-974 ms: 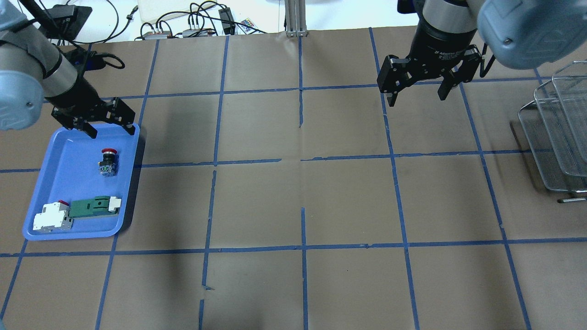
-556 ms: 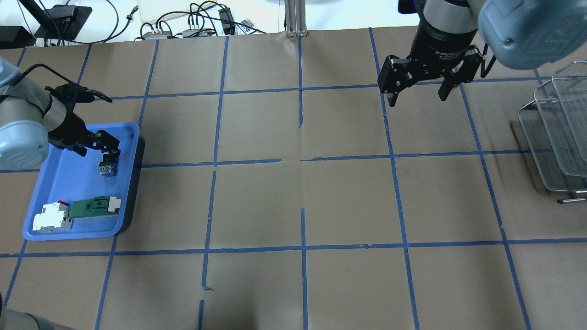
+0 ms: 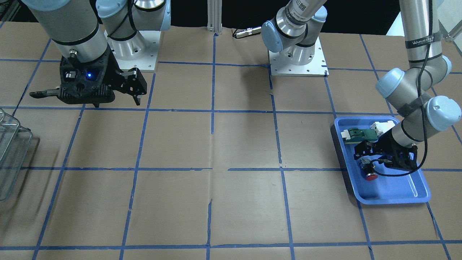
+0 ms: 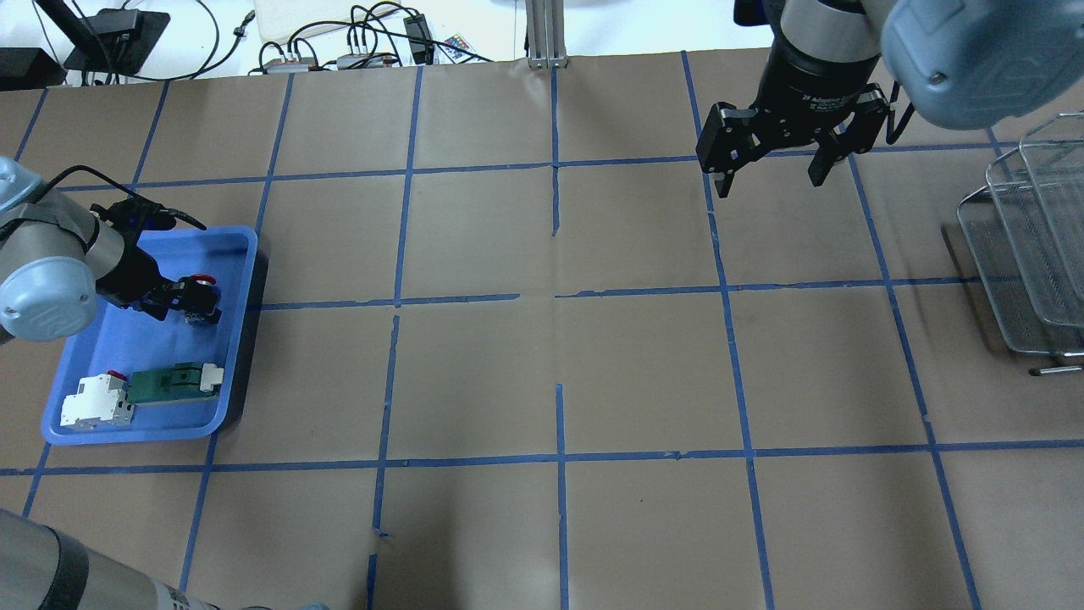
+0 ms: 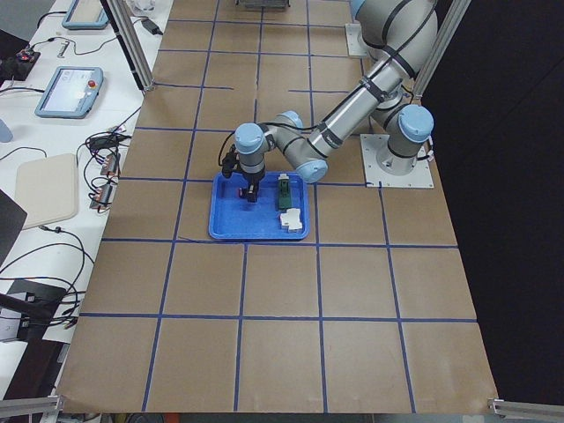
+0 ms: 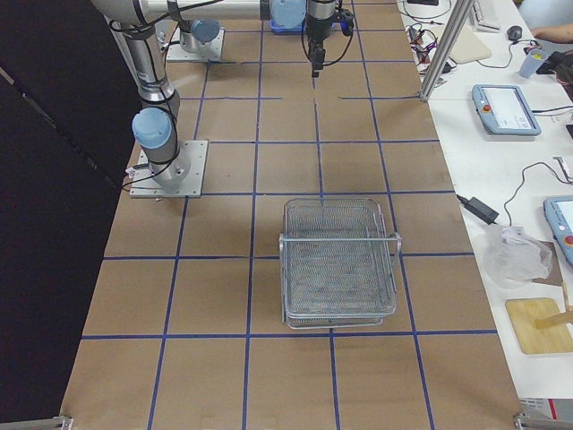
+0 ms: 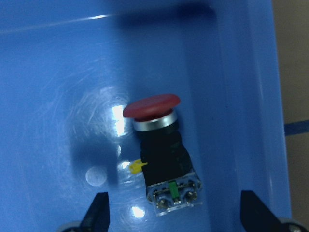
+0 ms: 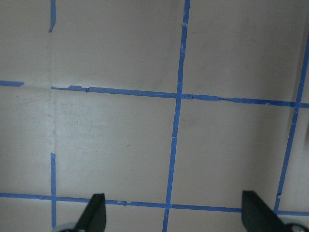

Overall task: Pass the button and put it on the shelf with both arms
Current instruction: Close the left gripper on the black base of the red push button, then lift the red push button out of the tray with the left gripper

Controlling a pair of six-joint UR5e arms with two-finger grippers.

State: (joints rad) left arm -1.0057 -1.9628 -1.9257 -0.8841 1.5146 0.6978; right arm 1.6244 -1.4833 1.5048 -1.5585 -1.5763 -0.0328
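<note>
Button (image 7: 161, 150), a small push-button switch with a round red mushroom cap on a short black cylindrical body, lies on its side on the floor of the blue plastic tray (image 7: 251, 96), near one long wall but not touching it. My left gripper (image 7: 176, 215) hangs directly over it with the jaws spread wide. One fingertip stands on each side of the clear terminal end, and neither touches it.

Farther along the tray lie a white-and-green block (image 4: 174, 381) and a white block with red (image 4: 93, 402), both well apart from the button.

Step in hand, as I judge it: the first grasp, not yet made.

Next move:
1. Advance until the fingers flank the black body.
2. Close on the body.
3. Lift clear of the tray wall.

Across the brown paper-covered table (image 4: 474, 373), my right gripper (image 4: 769, 185) hovers with its jaws apart and empty. The silver wire-mesh shelf (image 6: 340, 260) stands beyond it, at the far end.
</note>
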